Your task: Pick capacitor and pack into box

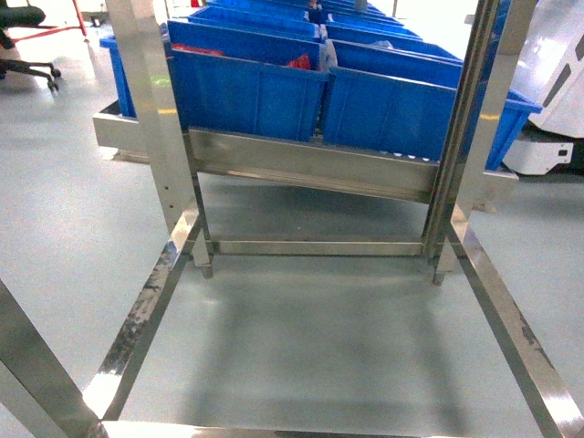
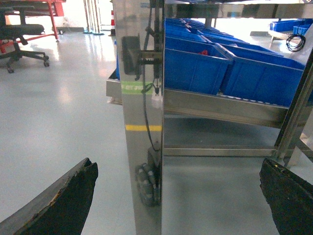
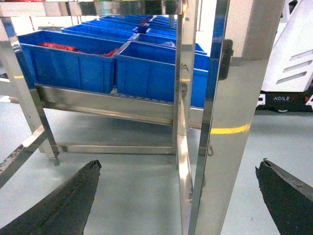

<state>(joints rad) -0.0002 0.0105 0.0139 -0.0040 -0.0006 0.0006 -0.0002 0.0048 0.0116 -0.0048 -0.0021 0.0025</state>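
The box is out of view in all three views. Orange-red pieces that look like capacitors [image 3: 58,47] lie heaped in the far left blue bin [image 3: 63,63] on the rack. A red glimpse [image 1: 298,62] shows over a bin wall in the head view, and another red speck [image 2: 204,52] in the left wrist view. My left gripper [image 2: 177,166] is open and empty, with a steel post [image 2: 143,127] straight ahead between its fingers. My right gripper [image 3: 179,166] is open and empty, also facing steel posts [image 3: 230,127]. Neither gripper appears in the head view.
Rows of blue bins [image 1: 246,91] sit on a sloping steel rack [image 1: 310,164] ahead. Steel uprights [image 1: 151,109] and floor rails [image 1: 137,328] frame the grey floor below. An office chair [image 2: 22,39] stands far left and a white machine [image 3: 288,63] on the right.
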